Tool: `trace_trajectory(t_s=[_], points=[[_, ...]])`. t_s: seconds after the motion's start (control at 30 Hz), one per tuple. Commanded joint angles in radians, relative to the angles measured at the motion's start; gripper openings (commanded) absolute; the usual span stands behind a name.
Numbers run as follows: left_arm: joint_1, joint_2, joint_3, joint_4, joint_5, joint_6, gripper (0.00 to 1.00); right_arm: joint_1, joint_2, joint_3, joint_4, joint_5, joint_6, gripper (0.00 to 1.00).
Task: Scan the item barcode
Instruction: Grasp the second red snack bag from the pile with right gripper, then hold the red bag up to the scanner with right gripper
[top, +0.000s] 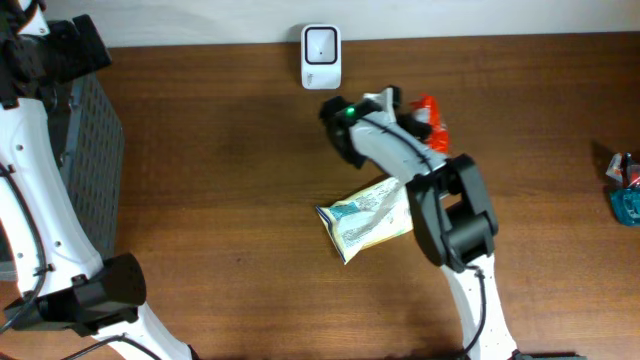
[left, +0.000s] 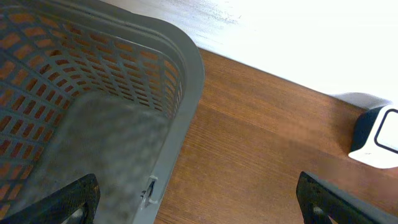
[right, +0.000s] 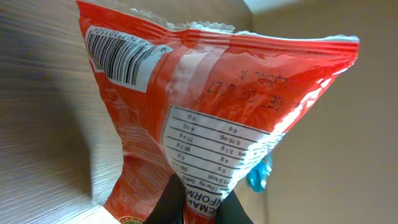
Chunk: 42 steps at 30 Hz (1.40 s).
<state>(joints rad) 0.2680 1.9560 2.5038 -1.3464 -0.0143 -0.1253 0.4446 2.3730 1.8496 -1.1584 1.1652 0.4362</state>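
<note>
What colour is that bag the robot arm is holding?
Red, with a white nutrition panel and barcode label. The snack bag shows best in the right wrist view.

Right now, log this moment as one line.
right gripper: shut on red bag | barcode: showing in right wrist view | scanner: apart from bag | left gripper: open by basket

Tabletop: brown wood grain, bordered along its far edge by a pale wall.

Basket: grey plastic with slotted mesh walls and a rounded rim. It stands at the left edge of the tabletop, its corner close to the far edge.

Pale packet: blue-green print, lying flat and askew near the middle of the tabletop, its right end hidden.

Teal package: at the right edge and partly cut off, with a small dark and red item touching it on the far side. Details are too small to tell.
</note>
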Motion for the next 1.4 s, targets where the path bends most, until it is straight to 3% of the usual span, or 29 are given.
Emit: trace_trajectory(t_s=[0.0,0.3,0.43,0.47,0.6,0.67,0.87,0.97,1.03,1.13,1.17,1.23,1.37], points=[[0.003,-0.008,0.001,-0.001,0.004,-0.009,0.99,-0.047,-0.009,-0.006,0.004,0.068,0.005,0.05],[0.003,-0.008,0.001,-0.001,0.004,-0.009,0.99,-0.013,-0.008,-0.008,0.018,-0.243,0.055,0.09],[0.003,-0.008,0.001,-0.001,0.004,-0.009,0.99,0.035,-0.008,-0.008,0.019,-0.367,0.055,0.29],[0.003,-0.008,0.001,-0.001,0.004,-0.009,0.99,0.052,-0.008,-0.008,0.019,-0.405,0.055,0.38],[0.003,-0.008,0.001,-0.001,0.004,-0.009,0.99,0.107,-0.008,-0.005,0.018,-0.463,0.055,0.40],[0.003,-0.008,0.001,-0.001,0.004,-0.009,0.99,0.133,-0.008,0.007,0.006,-0.463,0.052,0.55],[0.004,-0.008,0.001,-0.001,0.004,-0.009,0.99,0.121,-0.010,0.229,-0.140,-0.579,0.050,0.70],[0.003,-0.008,0.001,-0.001,0.004,-0.009,0.99,0.038,-0.010,0.346,-0.172,-0.769,-0.072,0.74],[0.003,-0.008,0.001,-0.001,0.004,-0.009,0.99,-0.038,-0.010,0.377,-0.188,-0.947,-0.209,0.82],[0.003,-0.008,0.001,-0.001,0.004,-0.009,0.99,-0.151,-0.010,0.371,-0.242,-1.160,-0.338,0.82],[0.003,-0.008,0.001,-0.001,0.004,-0.009,0.99,-0.182,-0.010,0.361,-0.254,-1.199,-0.353,0.78],[0.003,-0.008,0.001,-0.001,0.004,-0.009,0.99,-0.234,-0.010,0.341,-0.269,-1.258,-0.380,0.68],[0.003,-0.008,0.001,-0.001,0.004,-0.009,0.99,-0.321,-0.010,0.278,-0.260,-1.332,-0.422,0.66]])
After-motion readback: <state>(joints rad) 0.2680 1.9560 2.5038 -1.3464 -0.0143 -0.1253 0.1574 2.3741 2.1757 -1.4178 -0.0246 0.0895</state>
